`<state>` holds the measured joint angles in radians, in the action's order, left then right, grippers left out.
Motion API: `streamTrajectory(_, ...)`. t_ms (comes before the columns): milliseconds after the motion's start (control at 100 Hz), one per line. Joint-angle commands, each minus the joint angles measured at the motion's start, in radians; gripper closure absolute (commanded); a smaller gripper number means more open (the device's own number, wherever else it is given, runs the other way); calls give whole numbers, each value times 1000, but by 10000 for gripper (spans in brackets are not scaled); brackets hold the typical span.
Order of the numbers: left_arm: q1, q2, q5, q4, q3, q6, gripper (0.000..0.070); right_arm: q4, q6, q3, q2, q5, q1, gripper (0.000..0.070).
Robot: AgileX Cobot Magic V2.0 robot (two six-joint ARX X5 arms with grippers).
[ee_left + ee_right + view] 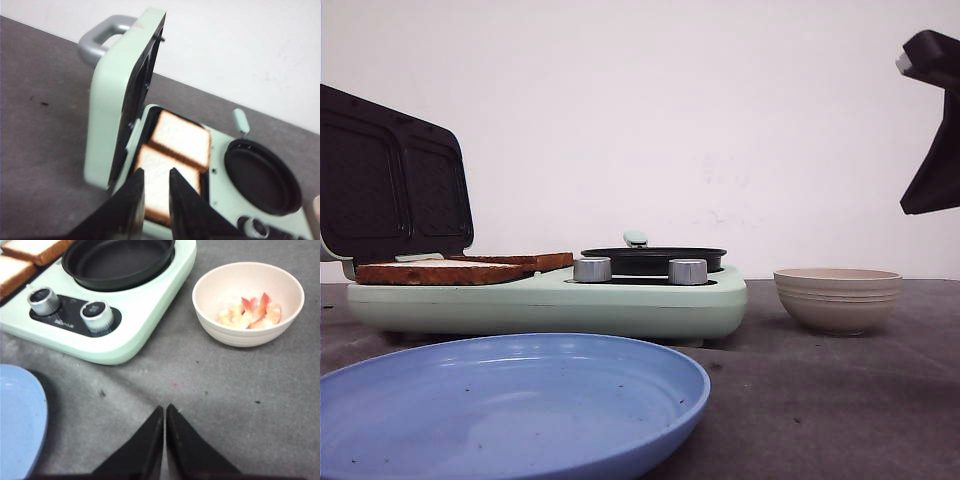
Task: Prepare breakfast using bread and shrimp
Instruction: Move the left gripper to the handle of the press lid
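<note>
The front view sits low, near table level, facing the wall, with the plate [510, 400] closest. The left wrist view looks down at a slant at the cooker [200, 165] from close above. The right wrist view looks down from higher, over the bowl [248, 302]. All three share the cooker's pan [653, 260].

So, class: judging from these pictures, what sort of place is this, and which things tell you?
Probably a staged tabletop kitchen: a mint breakfast maker with bread on its open sandwich plates, a bowl of shrimp, and a blue plate on grey cloth before a plain white wall.
</note>
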<state>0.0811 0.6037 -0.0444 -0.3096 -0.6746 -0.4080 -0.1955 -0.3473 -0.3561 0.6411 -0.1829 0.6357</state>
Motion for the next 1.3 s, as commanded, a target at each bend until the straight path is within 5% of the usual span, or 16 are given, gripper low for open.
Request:
streamTrajectory(0,-17,45,-29,13,-53,-31,628,21,-12,-4,3,3,10,700)
streamTrajectory(120,-62,140,-82,15,-136,-88,415,35,-12,-4,3,11,10,671)
streamTrajectory(240,-107,223,-142,31,-206,-155,378,34,-12,-4,3,11,10,561)
streamTrajectory(330,-146,271,-187,71,-238,-238,337,34,-12,-4,3,11,10,552)
streamTrajectory(600,-288,383,-278,158,-260,-413,292,35,-7,-4,3,28,10,552)
streamTrajectory(1040,-363,642,-472,355,-263,-484,271,38,-3,-4,3,30,10,552)
streamTrajectory(1290,-363,736,-477,450,-263,-502,272,37,-4,-4,4,29,10,552)
